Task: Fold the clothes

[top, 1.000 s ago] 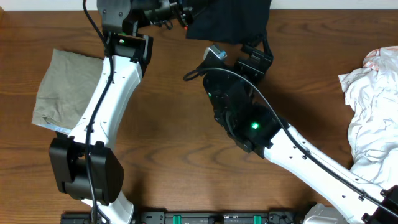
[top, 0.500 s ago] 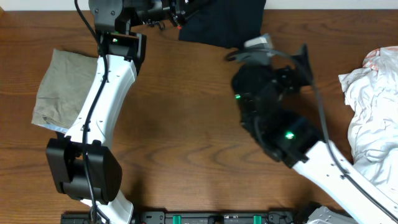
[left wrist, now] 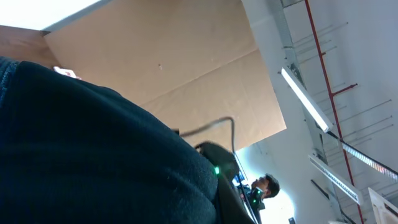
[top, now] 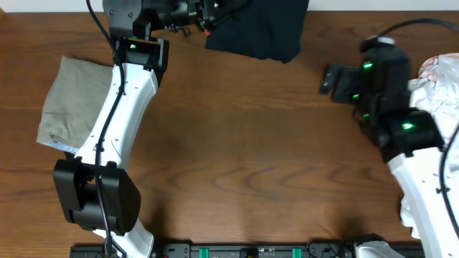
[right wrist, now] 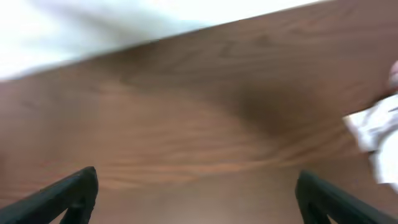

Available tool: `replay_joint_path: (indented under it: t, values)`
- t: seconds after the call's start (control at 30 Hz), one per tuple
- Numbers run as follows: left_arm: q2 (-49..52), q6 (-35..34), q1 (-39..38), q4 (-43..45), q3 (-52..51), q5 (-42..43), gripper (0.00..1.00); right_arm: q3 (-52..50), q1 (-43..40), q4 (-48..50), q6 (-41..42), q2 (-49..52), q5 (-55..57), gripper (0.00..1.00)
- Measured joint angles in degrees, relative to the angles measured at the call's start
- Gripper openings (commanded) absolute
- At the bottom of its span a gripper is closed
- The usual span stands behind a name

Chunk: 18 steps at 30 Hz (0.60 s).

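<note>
My left fingers (top: pixel 205 13) clamp the black trousers (top: pixel 262 29); I'd bring the wide-open, empty right fingers (top: pixel 336 79) to their free edge, spreading them flat.

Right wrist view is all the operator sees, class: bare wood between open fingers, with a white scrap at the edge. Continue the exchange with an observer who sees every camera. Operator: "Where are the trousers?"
Observer: The black trousers hang in the air over the far edge of the table, well away from your right end effector.
Operator: Is anything holding them?
Observer: The left end effector is shut on their left end. Dark fabric fills the left wrist view.
Operator: And the white scrap?
Observer: It belongs to a heap of white fabrics on the robot's right side of the table.
</note>
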Motion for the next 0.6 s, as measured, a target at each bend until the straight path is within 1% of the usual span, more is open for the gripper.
replay_joint_path:
  t: [0.1,0.27,0.43,0.53,0.6]
  values:
    - [0.0,0.0,0.0,0.0,0.0,0.2,0.06,-1.4,-5.0,6.2,5.2,-0.2,-11.0,0.99]
    - [0.0,0.0,0.0,0.0,0.0,0.3,0.06,-10.2,-9.5,30.1,14.8,-0.7,-30.0,0.99]
    - [0.0,0.3,0.0,0.0,0.0,0.4,0.06,-21.7,-10.6,49.3,23.5,0.1,-44.0,0.99]
    - [0.0,0.5,0.0,0.0,0.0,0.3,0.06,-25.3,-10.5,60.4,26.4,1.7,-51.5,0.99]
    - [0.0,0.8,0.0,0.0,0.0,0.4,0.06,-25.7,-10.5,65.2,28.0,2.5,-55.6,0.99]
